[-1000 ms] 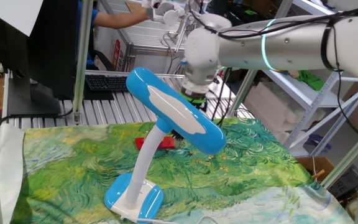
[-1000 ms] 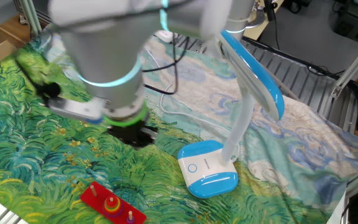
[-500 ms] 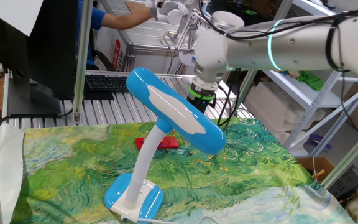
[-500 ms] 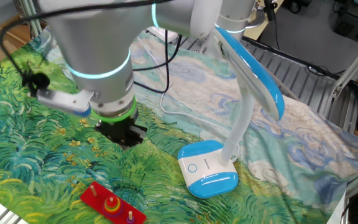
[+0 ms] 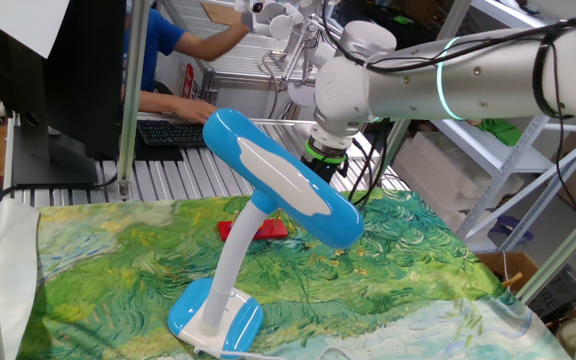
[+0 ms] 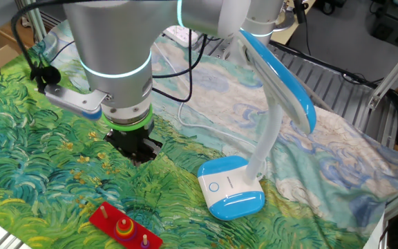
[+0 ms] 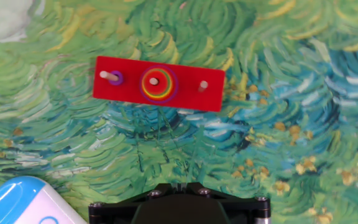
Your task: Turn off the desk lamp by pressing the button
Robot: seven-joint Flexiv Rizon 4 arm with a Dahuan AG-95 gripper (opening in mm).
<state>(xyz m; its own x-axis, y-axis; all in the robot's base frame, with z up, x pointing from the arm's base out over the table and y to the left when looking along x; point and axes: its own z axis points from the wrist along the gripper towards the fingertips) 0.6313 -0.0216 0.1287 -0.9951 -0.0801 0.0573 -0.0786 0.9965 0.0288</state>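
The desk lamp has a sky-blue head with a white stripe (image 5: 280, 190), a curved white neck (image 6: 264, 142) and a blue-and-white base (image 6: 232, 188) with a round button mark (image 6: 215, 187). A corner of the base shows in the hand view (image 7: 23, 202). My gripper (image 6: 135, 149) hangs well above the cloth, to the left of the base and apart from it. In one fixed view the gripper (image 5: 320, 168) is partly hidden behind the lamp head. In the hand view the gripper (image 7: 178, 185) has its black fingertips meeting at a thin seam, holding nothing.
A red peg board with coloured rings (image 7: 159, 84) lies on the green painted cloth (image 6: 40, 180) ahead of the gripper; it also shows in the other fixed view (image 6: 124, 228). A white cable (image 6: 206, 128) runs behind the lamp. A person works at a keyboard (image 5: 168, 130) beyond the table.
The arm's wrist has swung more upright and shifted slightly. The gripper stays well above the cloth to the left of the lamp base. The lamp and the red board have not moved.
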